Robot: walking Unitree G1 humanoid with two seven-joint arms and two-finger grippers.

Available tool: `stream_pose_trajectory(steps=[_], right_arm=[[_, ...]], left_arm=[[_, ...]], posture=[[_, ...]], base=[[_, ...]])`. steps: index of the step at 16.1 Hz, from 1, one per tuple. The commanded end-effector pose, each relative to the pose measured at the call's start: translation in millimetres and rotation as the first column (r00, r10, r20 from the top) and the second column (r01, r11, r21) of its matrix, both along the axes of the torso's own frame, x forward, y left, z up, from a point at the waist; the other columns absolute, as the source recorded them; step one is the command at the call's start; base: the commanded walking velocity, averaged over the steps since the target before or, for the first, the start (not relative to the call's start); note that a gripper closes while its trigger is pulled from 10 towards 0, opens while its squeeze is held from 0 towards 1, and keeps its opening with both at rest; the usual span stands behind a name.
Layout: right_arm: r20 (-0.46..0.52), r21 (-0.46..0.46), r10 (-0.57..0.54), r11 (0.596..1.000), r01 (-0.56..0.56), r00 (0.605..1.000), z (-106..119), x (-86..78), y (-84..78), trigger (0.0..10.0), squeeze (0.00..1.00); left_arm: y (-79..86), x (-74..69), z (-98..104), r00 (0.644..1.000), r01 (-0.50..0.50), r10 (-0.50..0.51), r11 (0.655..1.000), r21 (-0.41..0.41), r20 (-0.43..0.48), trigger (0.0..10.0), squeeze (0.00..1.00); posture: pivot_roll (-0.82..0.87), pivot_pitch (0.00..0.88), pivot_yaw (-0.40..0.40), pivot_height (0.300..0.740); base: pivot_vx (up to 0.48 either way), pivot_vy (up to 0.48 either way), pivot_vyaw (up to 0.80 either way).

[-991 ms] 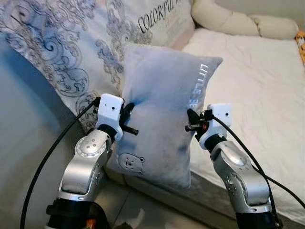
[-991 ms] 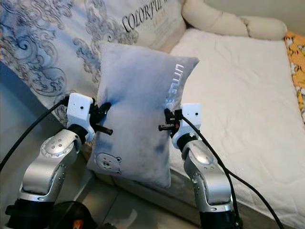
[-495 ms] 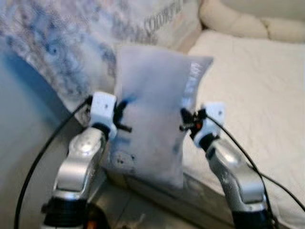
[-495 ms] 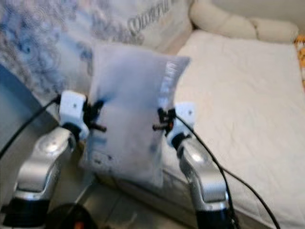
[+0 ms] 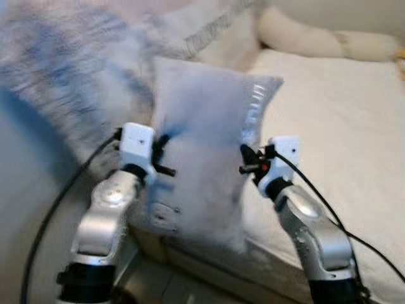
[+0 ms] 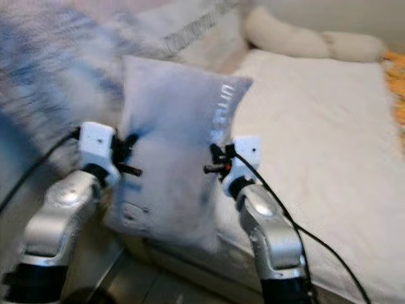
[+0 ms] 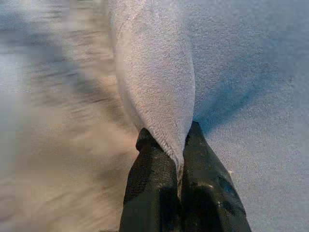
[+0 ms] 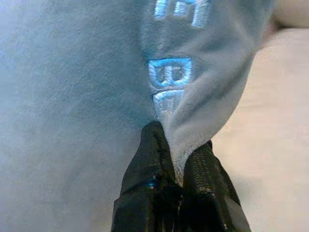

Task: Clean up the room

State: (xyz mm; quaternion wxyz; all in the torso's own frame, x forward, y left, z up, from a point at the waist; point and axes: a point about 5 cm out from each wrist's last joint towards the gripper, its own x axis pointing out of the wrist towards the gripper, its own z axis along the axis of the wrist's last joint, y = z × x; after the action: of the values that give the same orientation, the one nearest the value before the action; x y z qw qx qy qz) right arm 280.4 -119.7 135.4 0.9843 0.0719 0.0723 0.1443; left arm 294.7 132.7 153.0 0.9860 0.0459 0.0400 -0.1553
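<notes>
Bed (image 5: 329, 120) w/ white sheet takes up the right and far part of the scene; near edge runs diagonally below the arms. Patterned duvet (image 5: 69, 95) bunched at the bed's left side, blue-grey swirls, heavily blurred. Cream bolster (image 5: 316, 41) lies along the bed's far edge, by the far right corner. Orange patch just visible at the bed's right edge, too small to tell what it is.

Grey-blue plush pillow (image 5: 202, 158) held upright over the bed's near left corner, between both arms, off the sheet. Light blue embroidered lettering (image 8: 178, 72) runs down its right edge; small dark motif near its lower left corner, blurred.

Left gripper (image 7: 177, 145) pinched tight on a fold of the pillow's left edge; fabric squeezed between the two black fingers (image 7: 149, 169), almost no gap. Left arm (image 5: 104, 215) silver, reaching up from below.

Right gripper (image 8: 179, 162) likewise clamped narrow on the pillow's right edge, just under the lettering, plush bulging out between fingers (image 8: 149, 159). Right arm (image 5: 313, 234) silver, black cable trailing off toward lower right.

Head views smeared, esp. left side.
</notes>
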Motion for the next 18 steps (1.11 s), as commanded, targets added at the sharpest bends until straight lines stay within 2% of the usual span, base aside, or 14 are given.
stream_pose_trajectory(steps=[1, 17, 18], right_arm=[[0.026, -0.01, -0.021, 1.0, 0.021, 0.999, 5.4, 2.6, -3.6, 10.0, 0.0], [0.004, -0.005, 0.005, 1.0, -0.005, 1.0, 2.8, 2.4, -0.4, 10.0, 0.0], [-0.001, -0.006, 0.009, 1.0, -0.009, 1.0, 2.2, 2.3, 0.0, 10.0, 0.0]], left_arm=[[5.1, 1.7, 9.6, 0.999, -0.021, 0.02, 1.0, 0.01, 0.044, 10.0, 0.0], [9.4, -1.8, 9.0, 0.999, -0.033, 0.032, 0.999, 0.014, 0.038, 10.0, 0.0], [9.6, -1.9, 9.2, 0.999, -0.033, 0.032, 0.999, 0.014, 0.039, 10.0, 0.0]], posture=[[0.05, 0.0, 0.036, 0.74], [0.06, 0.0, 0.019, 0.74], [0.06, 0.0, 0.019, 0.74]], base=[[0.304, 0.0, 0.0], [0.304, 0.0, 0.0], [0.304, 0.0, -0.78]])
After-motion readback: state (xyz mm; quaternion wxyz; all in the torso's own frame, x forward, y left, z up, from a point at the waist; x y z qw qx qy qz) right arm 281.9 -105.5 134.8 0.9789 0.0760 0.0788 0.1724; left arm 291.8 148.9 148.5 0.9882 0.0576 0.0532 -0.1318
